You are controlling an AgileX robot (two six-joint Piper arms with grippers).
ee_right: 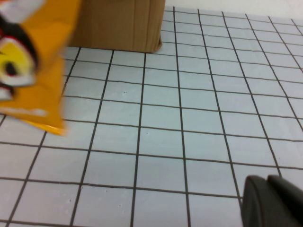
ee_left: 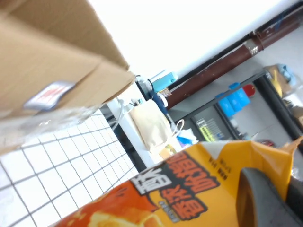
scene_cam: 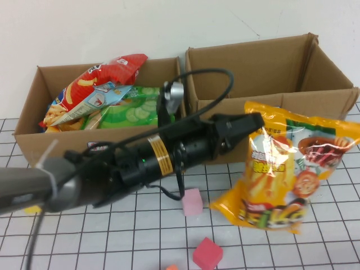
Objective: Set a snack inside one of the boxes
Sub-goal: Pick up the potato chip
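My left gripper (scene_cam: 254,122) reaches across the table and is shut on the top corner of a large orange snack bag (scene_cam: 287,169). The bag hangs just above the table in front of the right cardboard box (scene_cam: 253,62), whose visible inside is bare. In the left wrist view one finger (ee_left: 265,198) presses on the orange bag (ee_left: 180,189). The left box (scene_cam: 28,121) holds a red chips bag (scene_cam: 101,84) and a green bag (scene_cam: 135,107). My right gripper (ee_right: 267,203) is shut and empty low over the grid table; it is out of the high view.
A pink foam cube (scene_cam: 192,202), a red cube (scene_cam: 207,253) and a small orange piece (scene_cam: 171,268) lie on the table in front of the boxes. The right wrist view shows a box corner (ee_right: 118,23) and the orange bag's edge (ee_right: 28,61).
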